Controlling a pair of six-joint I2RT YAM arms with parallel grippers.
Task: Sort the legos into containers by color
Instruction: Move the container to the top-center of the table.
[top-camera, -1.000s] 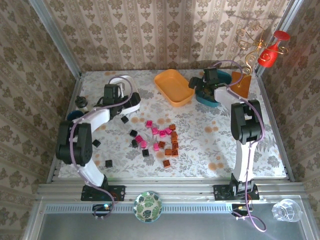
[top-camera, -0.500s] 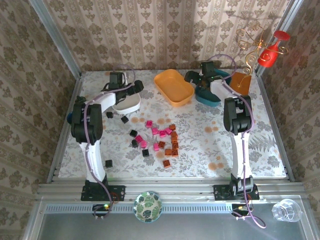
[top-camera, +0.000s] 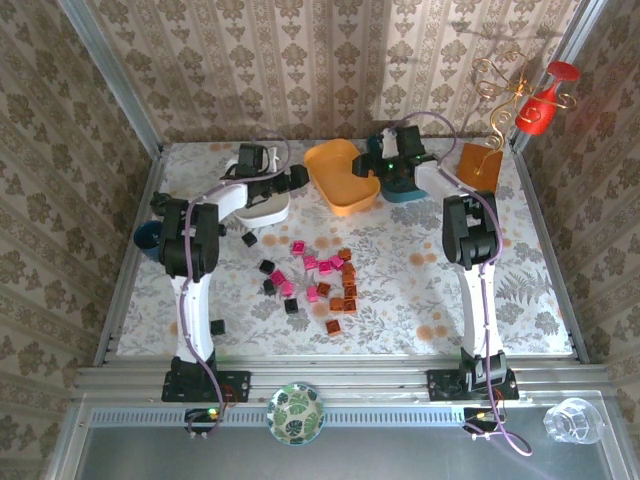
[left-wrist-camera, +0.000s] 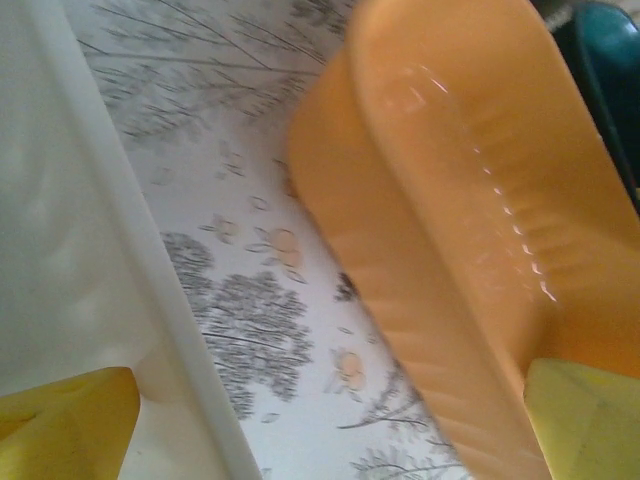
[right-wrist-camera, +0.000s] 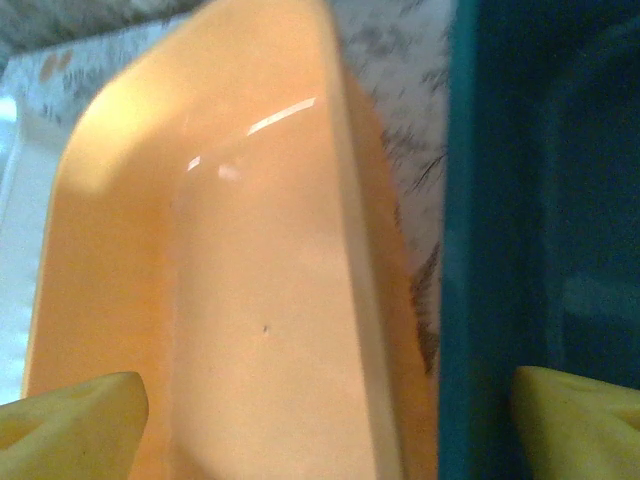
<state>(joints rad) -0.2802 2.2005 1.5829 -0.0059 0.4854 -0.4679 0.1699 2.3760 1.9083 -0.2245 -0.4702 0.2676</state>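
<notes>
The legos lie loose mid-table: pink ones (top-camera: 300, 265), brown-orange ones (top-camera: 345, 288) and black ones (top-camera: 250, 238), with one black block apart at the near left (top-camera: 217, 326). At the back stand the white tray (top-camera: 270, 210), the orange tray (top-camera: 345, 178) and the dark teal tray (top-camera: 405, 187). My left gripper (top-camera: 297, 178) is open and empty, spanning the gap between the white tray (left-wrist-camera: 60, 250) and the orange tray (left-wrist-camera: 470, 200). My right gripper (top-camera: 368, 165) is open and empty too, low over the orange tray (right-wrist-camera: 230, 280) and the teal tray (right-wrist-camera: 530, 250).
A dark blue mug (top-camera: 150, 236) sits at the left edge. An orange square stand (top-camera: 478, 166) with gold wire (top-camera: 500, 80) and a red piece (top-camera: 538, 112) occupies the back right corner. A patterned bowl (top-camera: 297, 413) and a clear glass (top-camera: 573, 421) rest on the front ledge.
Both arms have stretched toward the back. The left gripper swung right across the white tray toward the orange one; the right gripper moved left from the teal tray to the orange tray's edge.
</notes>
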